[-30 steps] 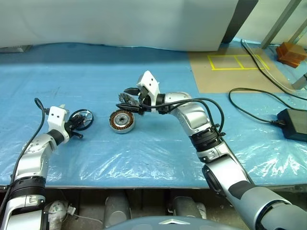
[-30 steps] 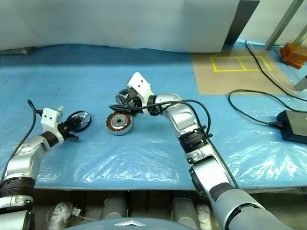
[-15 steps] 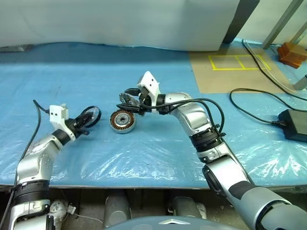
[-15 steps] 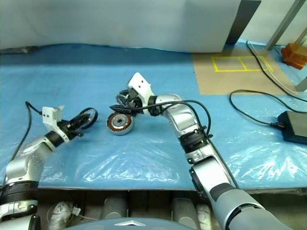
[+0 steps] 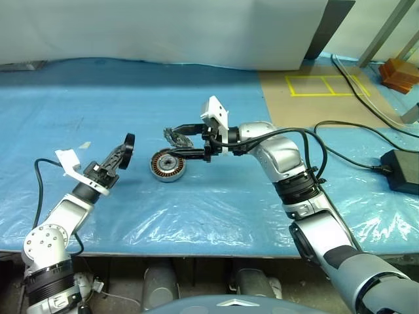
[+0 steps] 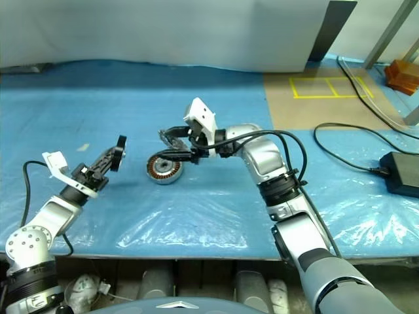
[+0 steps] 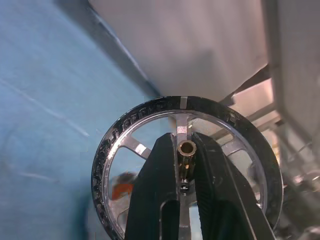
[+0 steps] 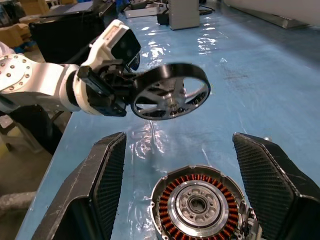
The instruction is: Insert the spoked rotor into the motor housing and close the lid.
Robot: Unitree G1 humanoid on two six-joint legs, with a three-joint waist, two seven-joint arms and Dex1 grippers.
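Aloft, left claw (image 7: 186, 170) grips spoked rotor (image 8: 172, 91).

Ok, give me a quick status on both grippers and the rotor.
Left gripper shut on spoked rotor, held off the table. Right gripper open, above motor housing. Housing open, windings showing; nothing in between.

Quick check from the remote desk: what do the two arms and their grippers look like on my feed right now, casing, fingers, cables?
Both arms have silver-grey metal casings with black joint rings. A white block sits at each wrist. Loose black cables run along both forearms. The left gripper and right gripper each have two black fingers; the right one's pads are broad, with a fine woven texture.
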